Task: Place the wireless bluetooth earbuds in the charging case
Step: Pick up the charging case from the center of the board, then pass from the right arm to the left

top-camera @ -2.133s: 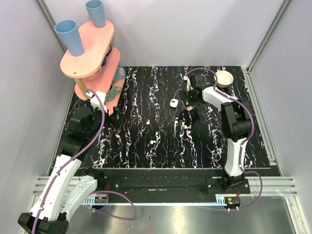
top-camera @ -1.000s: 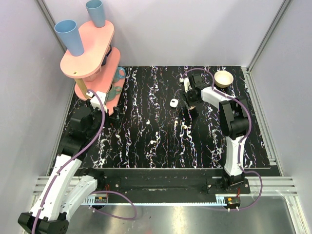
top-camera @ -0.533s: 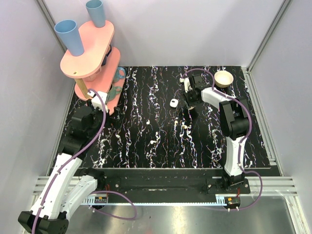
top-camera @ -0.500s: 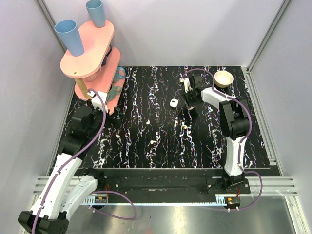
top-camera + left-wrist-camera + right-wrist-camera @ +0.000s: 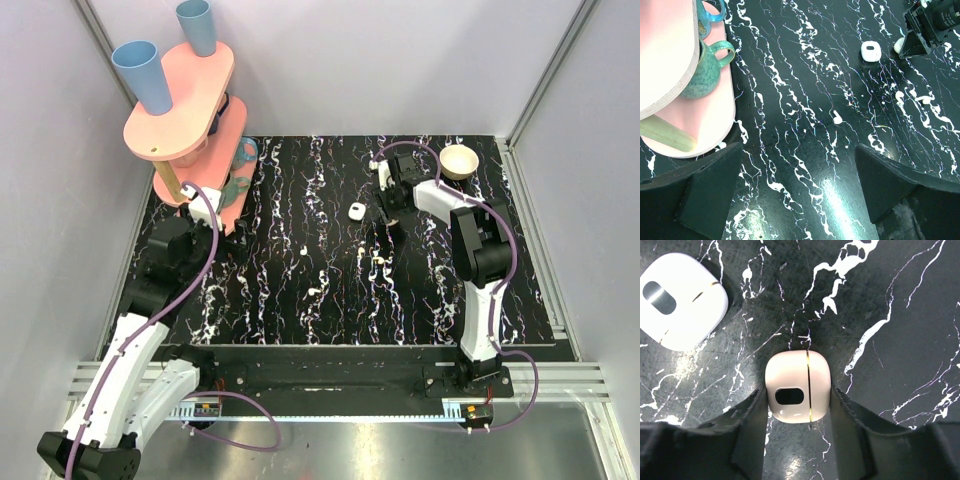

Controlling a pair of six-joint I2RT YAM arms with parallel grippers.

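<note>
The left end effector (image 5: pixel 799 170) gapes wide above the tabletop (image 5: pixel 790 75), and its wrist view shows three earbuds (image 5: pixel 837 118) lying loose near the white case (image 5: pixel 870 51). The right wrist view shows the right end effector (image 5: pixel 797 390) clamping the cream case (image 5: pixel 797 375) by its sides.

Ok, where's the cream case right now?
In the right wrist view it is at the centre: the cream case is pinched between the right gripper fingers, with the white case up-left of it.
</note>
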